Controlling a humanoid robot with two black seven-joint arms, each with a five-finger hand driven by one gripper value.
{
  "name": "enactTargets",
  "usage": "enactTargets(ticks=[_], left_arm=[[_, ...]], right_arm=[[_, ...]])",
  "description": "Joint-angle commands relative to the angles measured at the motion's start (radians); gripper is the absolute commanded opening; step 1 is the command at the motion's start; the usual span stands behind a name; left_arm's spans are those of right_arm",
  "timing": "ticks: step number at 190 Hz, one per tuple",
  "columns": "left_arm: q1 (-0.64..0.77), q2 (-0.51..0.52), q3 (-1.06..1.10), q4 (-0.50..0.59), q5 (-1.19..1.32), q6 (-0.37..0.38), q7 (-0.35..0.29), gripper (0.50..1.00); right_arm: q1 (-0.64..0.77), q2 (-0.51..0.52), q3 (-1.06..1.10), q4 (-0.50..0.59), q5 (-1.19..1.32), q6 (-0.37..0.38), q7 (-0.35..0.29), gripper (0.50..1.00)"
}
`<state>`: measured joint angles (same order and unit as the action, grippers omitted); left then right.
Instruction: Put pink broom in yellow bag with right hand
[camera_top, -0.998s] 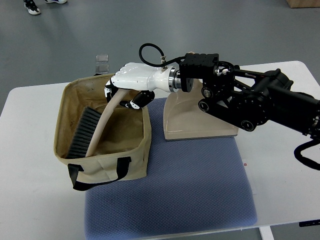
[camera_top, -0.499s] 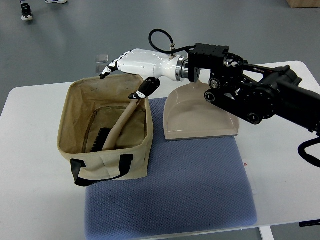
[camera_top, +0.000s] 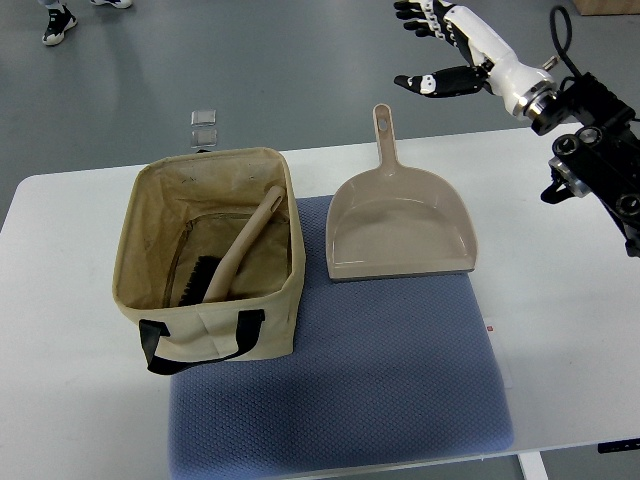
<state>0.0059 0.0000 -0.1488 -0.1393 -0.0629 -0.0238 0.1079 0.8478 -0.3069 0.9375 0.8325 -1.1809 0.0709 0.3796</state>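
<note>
The right hand (camera_top: 452, 50) hangs empty above the floor beyond the table's (camera_top: 560, 330) far edge, fingers spread apart and holding nothing. The pink broom (camera_top: 232, 262) lies well away from it, down and to the left of the hand, inside the yellow bag (camera_top: 215, 335). Its long axis runs diagonally, bristles low in the bag on the side far from the hand, handle tip leaning up against the rim nearer the hand. A dustpan (camera_top: 400, 225) sits between hand and bag. The placing looks finished; no left hand shows.
</note>
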Motion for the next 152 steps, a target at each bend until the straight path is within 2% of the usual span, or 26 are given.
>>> enactTargets(ticks=[1,27,52,83,109,115,152], left_arm=[[0.0,0.0,0.0,0.001,0.0,0.001,0.0,1.0],[0.0,0.0,0.0,0.0,0.0,-0.001,0.001,1.0],[0.0,0.0,0.0,0.0,0.0,0.001,0.0,1.0],[0.0,0.0,0.0,0.0,0.0,0.001,0.0,1.0],[0.0,0.0,0.0,0.0,0.0,-0.001,0.0,1.0],[0.0,0.0,0.0,0.0,0.0,-0.001,0.0,1.0],[0.0,0.0,0.0,0.0,0.0,0.001,0.001,1.0]], right_arm=[[-0.061,0.003,0.049,-0.027,0.144,-0.02,0.001,0.862],[-0.141,0.017,0.056,-0.055,0.354,-0.049,0.002,0.887],[-0.173,0.042,0.058,-0.059,0.494,-0.068,0.009,0.889],[-0.204,0.077,0.058,-0.059,0.65,-0.051,0.024,0.897],[-0.216,0.094,0.069,-0.059,0.761,0.01,0.025,0.915],[-0.217,0.1,0.073,-0.059,0.782,0.015,0.025,0.928],[-0.223,0.106,0.098,-0.059,0.817,0.018,0.025,0.93]])
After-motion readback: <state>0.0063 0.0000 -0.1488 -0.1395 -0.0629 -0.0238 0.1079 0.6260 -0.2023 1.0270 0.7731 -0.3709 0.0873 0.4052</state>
